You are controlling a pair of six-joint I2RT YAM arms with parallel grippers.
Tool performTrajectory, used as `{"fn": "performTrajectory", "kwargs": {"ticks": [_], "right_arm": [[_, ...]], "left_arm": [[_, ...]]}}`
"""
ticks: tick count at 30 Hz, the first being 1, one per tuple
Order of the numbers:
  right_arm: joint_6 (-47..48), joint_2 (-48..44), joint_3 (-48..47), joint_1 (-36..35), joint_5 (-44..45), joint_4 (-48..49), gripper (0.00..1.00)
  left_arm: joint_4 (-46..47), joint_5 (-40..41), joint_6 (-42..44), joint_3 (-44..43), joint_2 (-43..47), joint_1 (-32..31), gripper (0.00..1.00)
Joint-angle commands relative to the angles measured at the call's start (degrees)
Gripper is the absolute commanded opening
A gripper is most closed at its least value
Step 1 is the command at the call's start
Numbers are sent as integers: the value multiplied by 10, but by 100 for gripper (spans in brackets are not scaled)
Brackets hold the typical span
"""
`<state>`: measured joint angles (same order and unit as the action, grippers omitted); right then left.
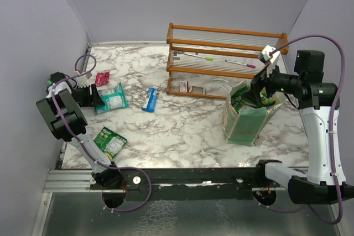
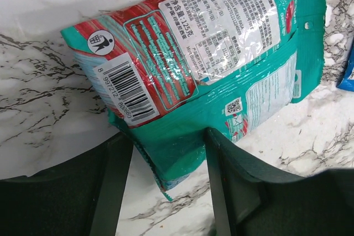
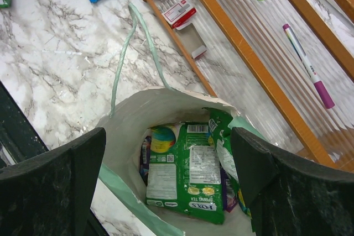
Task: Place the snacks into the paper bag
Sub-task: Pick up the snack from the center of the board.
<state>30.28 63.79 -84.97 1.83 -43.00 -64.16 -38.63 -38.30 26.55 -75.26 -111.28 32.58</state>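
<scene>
Pale-green paper bag (image 1: 243, 122) stands upright on the marble table (image 1: 188, 131), with green-and-yellow packets (image 3: 185, 175) inside. The right tool (image 3: 166, 136) hangs over the bag's mouth, spread wide and empty. Far left of the bag, the left tool (image 2: 166, 183) is open astride a flat teal packet (image 2: 221, 53).

place: robot lab test cell | enclosure: plain lavender walls (image 1: 166, 4) boxing in a marble-patterned tabletop (image 1: 188, 131) | rig: left arm (image 1: 61, 117) and right arm (image 1: 318, 131) bolted to a metal rail (image 1: 193, 178) at the near edge | wiring: exposed purple cables (image 1: 310, 36) | props: wooden rack (image 1: 221, 53) holding pens (image 1: 199, 57)
</scene>
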Motion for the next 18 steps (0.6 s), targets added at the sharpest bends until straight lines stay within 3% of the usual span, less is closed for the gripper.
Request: {"fn": "performTrajectory", "kwargs": {"ticks": [1, 18], "right_arm": [[-5, 5, -6, -2, -5, 11, 94], [-4, -5, -10, -2, -2, 8, 94]], "left_arm": [[-15, -23, 16, 17, -17, -12, 53], [-71, -57, 35, -9, 34, -66, 0]]}}
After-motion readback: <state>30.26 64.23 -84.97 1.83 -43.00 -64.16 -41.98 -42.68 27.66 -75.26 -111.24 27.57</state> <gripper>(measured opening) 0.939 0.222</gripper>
